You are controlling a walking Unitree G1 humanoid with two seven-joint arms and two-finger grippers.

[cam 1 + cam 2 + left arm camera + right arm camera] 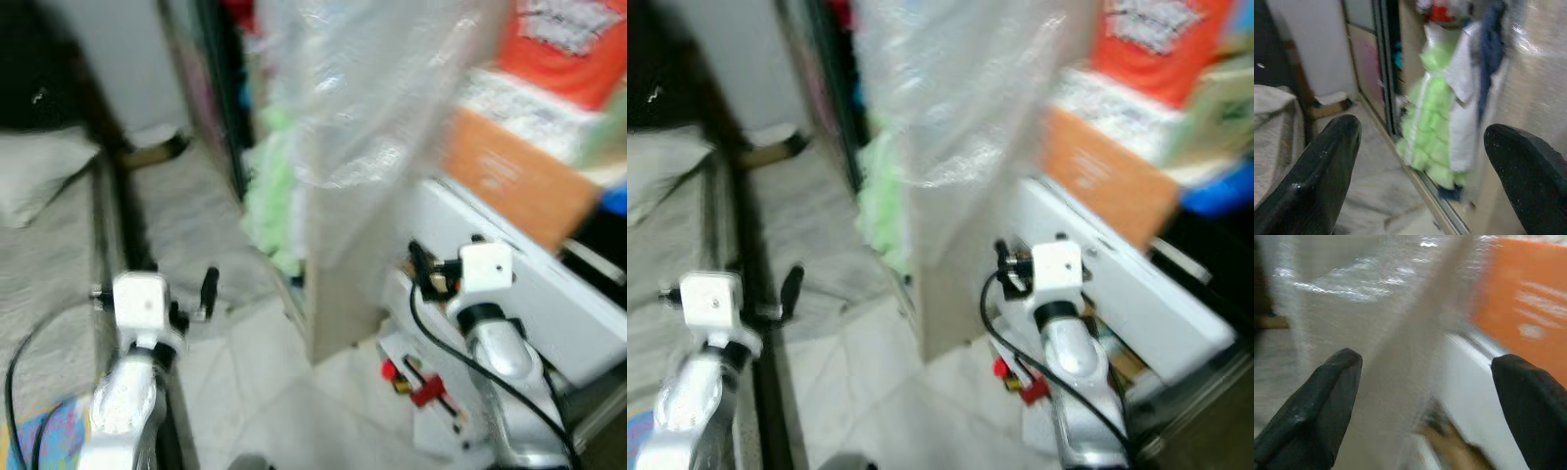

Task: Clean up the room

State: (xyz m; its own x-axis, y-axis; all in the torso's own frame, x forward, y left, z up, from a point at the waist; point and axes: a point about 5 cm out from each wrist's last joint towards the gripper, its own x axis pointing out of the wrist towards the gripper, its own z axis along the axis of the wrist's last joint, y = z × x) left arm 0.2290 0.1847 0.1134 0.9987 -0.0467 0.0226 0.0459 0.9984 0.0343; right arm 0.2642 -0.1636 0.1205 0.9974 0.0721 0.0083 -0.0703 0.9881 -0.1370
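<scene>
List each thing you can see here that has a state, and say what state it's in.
Left claw: open, holding nothing.
Right claw: open, holding nothing.
Wardrobe: open, clothes showing.
Green dress: hanging in the wardrobe.
Plastic sheet: draped over a tall panel.

Plastic-wrapped panel (343, 176) ahead, open floor (196, 235) leftward

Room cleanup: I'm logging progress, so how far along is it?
Nothing looks done. Both the left gripper and right gripper are open and hold nothing. Still left: a red object on the floor, and light green clothing hanging at the open wardrobe.
</scene>
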